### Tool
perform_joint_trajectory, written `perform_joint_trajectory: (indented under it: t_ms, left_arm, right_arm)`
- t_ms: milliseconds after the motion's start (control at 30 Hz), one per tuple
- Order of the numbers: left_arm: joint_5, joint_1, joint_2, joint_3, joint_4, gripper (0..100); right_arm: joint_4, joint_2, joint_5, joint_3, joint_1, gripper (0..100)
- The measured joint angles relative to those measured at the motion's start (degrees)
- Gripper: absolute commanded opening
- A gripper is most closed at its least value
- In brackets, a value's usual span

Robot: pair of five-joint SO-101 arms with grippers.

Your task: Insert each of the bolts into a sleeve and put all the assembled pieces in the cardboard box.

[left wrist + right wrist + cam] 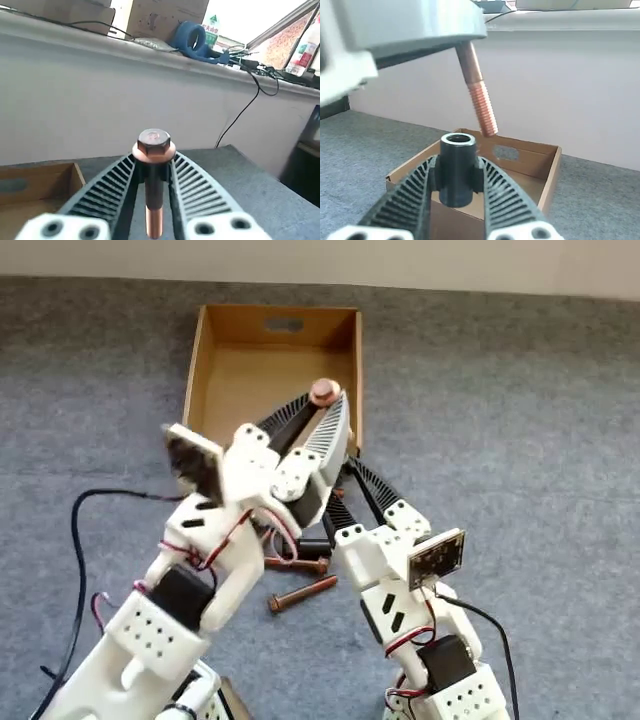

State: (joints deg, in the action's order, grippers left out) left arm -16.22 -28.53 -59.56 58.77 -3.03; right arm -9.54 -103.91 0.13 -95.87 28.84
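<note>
Where grey carpet (540, 440) meets pale wall (75, 100), cardboard box (250, 370), cluttered ledge (100, 42) above

grey table (520, 420) under cardboard box (240, 328) and two loose bolts (300, 593)

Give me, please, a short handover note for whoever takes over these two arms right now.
The left gripper is shut on a copper-coloured bolt, head up, raised by the near edge of the cardboard box.
The right gripper is shut on a black sleeve, upright, with its bore open.
The bolt's threaded tip hangs tilted near the sleeve's open top and is not yet inside.
Two loose bolts lie on the carpet between the arms.
Done: one bolt and one sleeve picked up and brought together.
Left: insert this bolt, box the piece, then handle the loose bolts.
</note>
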Motion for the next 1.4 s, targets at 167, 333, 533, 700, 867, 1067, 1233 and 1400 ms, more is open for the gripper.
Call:
perform_joint_trajectory:
  t_ms: [167,333,533,700,867,1067,1233,1400]
  left_arm:
    - [0.0,0.0,1.8,-0.4,0.0,1]
    - [0.0,0.0,1.1,-0.4,-1.6,1]
    - [1.6,-0.7,-6.0,-0.4,-11.3,1]
    - [5.4,-1.1,-7.6,-0.4,-13.3,1]
    - [5.7,-1.1,-7.6,-0.4,-12.3,1]
    - [5.9,-1.3,-7.6,-0.4,-7.3,1]
    - [6.0,-1.3,-7.6,-0.4,-6.5,1]
    - [6.0,-1.2,-7.6,-3.6,-11.5,1]
  right_arm:
    - [0.0,0.0,0.0,0.0,0.0,0.6]
    - [0.0,0.0,0.0,0.0,0.0,0.6]
    - [0.0,0.0,0.0,-0.1,0.3,0.6]
    - [0.0,0.0,0.0,-0.1,0.3,0.6]
    - [0.0,0.0,0.0,-0.1,0.3,0.6]
    - [0.0,0.0,0.0,-0.1,0.2,0.6]
    - [0.0,0.0,0.0,-0.1,0.2,0.6]
    - [0.0,0.0,0.0,-0.1,0.2,0.6]
